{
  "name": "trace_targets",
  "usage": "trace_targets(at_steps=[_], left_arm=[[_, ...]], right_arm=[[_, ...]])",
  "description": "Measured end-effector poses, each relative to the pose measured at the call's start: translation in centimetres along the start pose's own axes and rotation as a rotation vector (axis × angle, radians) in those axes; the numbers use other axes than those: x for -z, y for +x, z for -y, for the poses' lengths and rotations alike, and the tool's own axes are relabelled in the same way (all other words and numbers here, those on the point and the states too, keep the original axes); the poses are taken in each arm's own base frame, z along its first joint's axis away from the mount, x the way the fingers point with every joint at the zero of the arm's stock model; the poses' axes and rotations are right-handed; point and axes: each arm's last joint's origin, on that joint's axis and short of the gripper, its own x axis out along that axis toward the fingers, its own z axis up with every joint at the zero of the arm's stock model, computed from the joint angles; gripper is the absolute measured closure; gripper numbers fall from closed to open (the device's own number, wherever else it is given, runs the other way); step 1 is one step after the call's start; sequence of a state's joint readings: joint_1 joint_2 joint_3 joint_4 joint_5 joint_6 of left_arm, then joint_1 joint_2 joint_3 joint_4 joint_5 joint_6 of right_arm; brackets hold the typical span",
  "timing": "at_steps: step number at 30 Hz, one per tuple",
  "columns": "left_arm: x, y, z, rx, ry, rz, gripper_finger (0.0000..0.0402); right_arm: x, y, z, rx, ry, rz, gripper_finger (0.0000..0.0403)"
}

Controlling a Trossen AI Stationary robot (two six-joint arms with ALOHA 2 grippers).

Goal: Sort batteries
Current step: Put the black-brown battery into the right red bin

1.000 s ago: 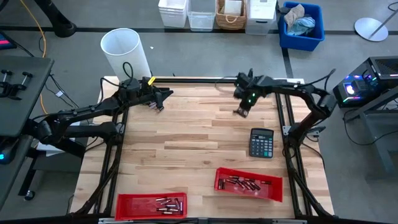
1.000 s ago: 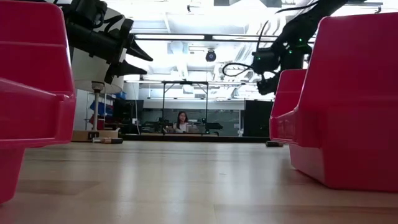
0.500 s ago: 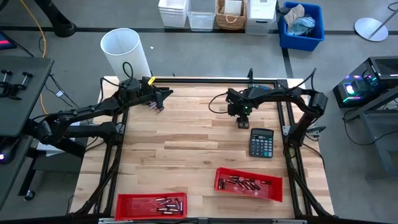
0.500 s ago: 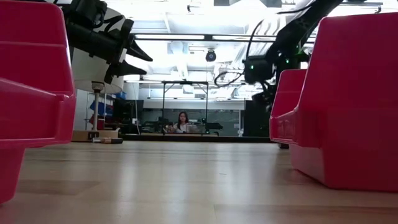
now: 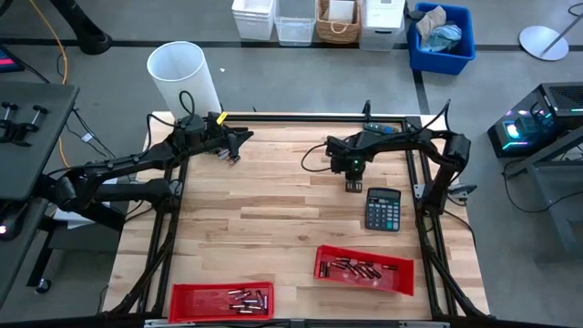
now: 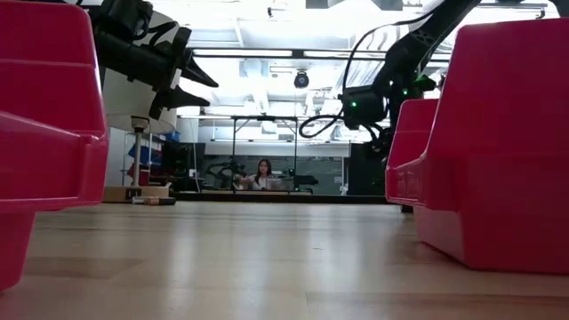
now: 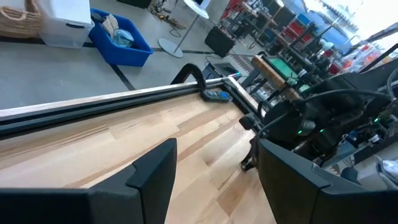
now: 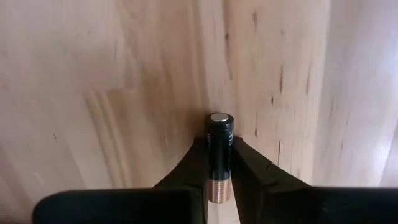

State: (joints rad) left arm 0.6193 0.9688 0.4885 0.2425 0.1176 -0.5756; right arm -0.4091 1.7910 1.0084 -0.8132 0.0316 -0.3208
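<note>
The wooden counter (image 5: 273, 210) carries everything, and both dark arms reach in over its far half. Two red trays sit at its near edge: one red tray (image 5: 221, 298) toward the left, another red tray (image 5: 363, 271) right of centre, each with a loose scatter of small batteries (image 5: 246, 298) inside. In the low view the trays' red walls fill both sides. A black calculator (image 5: 383, 209) lies near the right edge, between the right arm and the second tray.

The left claw (image 5: 239, 141) hangs over the far left part of the counter, its fingers (image 7: 152, 180) partly open with nothing between them. The right claw (image 5: 353, 185) points down at the counter just beside the calculator's far left corner. In the right wrist view its fingers (image 8: 194, 163) are closed on a single battery (image 8: 219, 155), black with a copper-coloured band and a silvery end cap, held lengthwise between them above bare wood.
</note>
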Motion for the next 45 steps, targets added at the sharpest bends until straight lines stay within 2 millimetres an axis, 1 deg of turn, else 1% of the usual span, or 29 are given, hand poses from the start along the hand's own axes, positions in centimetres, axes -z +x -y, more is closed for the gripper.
trace_targets(at_steps=[3, 4, 7, 8, 10, 12, 13, 17, 21, 23, 25, 27, 28, 31, 35, 38, 40, 41, 43, 45], left_arm=[[-0.5, 0.0, 0.3, 0.033, -0.051, 0.053, 0.0195], [-0.8, -0.1, 0.4, 0.05, -0.068, 0.08, 0.0195], [-1.6, -0.2, 0.8, 0.1, -0.07, 0.156, 0.0195], [-1.8, -0.2, 0.9, 0.11, -0.056, 0.172, 0.0195], [-1.9, -0.3, 1.0, 0.118, -0.02, 0.183, 0.0195], [-1.8, -0.2, 1.0, 0.123, 0.009, 0.173, 0.0195], [-1.7, -0.2, 1.0, 0.125, 0.019, 0.162, 0.0195], [-1.2, -0.1, 0.9, 0.106, 0.03, 0.11, 0.0195], [-1.0, -0.1, 1.0, 0.113, -0.007, 0.092, 0.0195], [-0.9, -0.1, 1.1, 0.13, -0.017, 0.085, 0.0195], [-0.8, -0.1, 1.3, 0.149, -0.013, 0.071, 0.0195], [-0.7, -0.1, 1.4, 0.168, -0.002, 0.059, 0.0195], [-0.7, -0.1, 1.5, 0.172, 0.006, 0.056, 0.0195], [-0.5, 0.0, 1.8, 0.187, 0.035, 0.047, 0.0195], [0.0, 0.0, 2.8, 0.215, 0.077, 0.004, 0.0195], [-0.3, 0.0, 4.2, 0.185, 0.162, -0.089, 0.0195], [-0.6, 0.1, 5.0, 0.065, 0.232, -0.192, 0.0195], [-0.8, 0.2, 5.2, -0.03, 0.276, -0.268, 0.0195], [-1.1, 0.7, 5.2, -0.236, 0.395, -0.427, 0.0195], [-1.0, 1.7, 4.5, -0.413, 0.457, -0.604, 0.0195]], right_arm=[[0.1, -1.6, -0.6, -0.01, 0.075, 0.025, 0.037], [0.1, -2.6, -0.9, -0.018, 0.089, 0.045, 0.037], [0.3, -6.7, -2.4, -0.088, 0.155, 0.182, 0.037], [0.6, -7.9, -3.2, -0.12, 0.165, 0.216, 0.037], [1.1, -10.1, -5.4, -0.19, 0.173, 0.273, 0.037], [1.6, -12.3, -8.1, -0.296, 0.17, 0.347, 0.037], [1.9, -13.0, -9.6, -0.348, 0.166, 0.356, 0.037], [3.0, -13.7, -16.2, -0.449, 0.137, 0.31, 0.037], [3.5, -13.5, -22.6, -0.569, 0.082, 0.313, 0.037], [3.5, -13.1, -25.0, -0.612, 0.07, 0.32, 0.037], [3.5, -12.6, -26.6, -0.625, 0.094, 0.308, 0.037], [3.6, -11.5, -27.3, -0.6, 0.136, 0.245, 0.0365], [3.5, -11.1, -27.3, -0.584, 0.164, 0.221, 0.0352], [3.2, -10.2, -27.3, -0.545, 0.204, 0.183, 0.0292], [2.9, -10.0, -27.2, -0.553, 0.138, 0.183, 0.021], [2.7, -10.6, -26.2, -0.528, 0.131, 0.176, 0.0169], [2.6, -11.1, -25.2, -0.479, 0.124, 0.178, 0.016], [2.6, -11.4, -24.8, -0.45, 0.108, 0.19, 0.0159], [2.7, -12.3, -23.7, -0.375, 0.078, 0.245, 0.016], [2.8, -13.0, -22.5, -0.321, 0.067, 0.295, 0.0164]])
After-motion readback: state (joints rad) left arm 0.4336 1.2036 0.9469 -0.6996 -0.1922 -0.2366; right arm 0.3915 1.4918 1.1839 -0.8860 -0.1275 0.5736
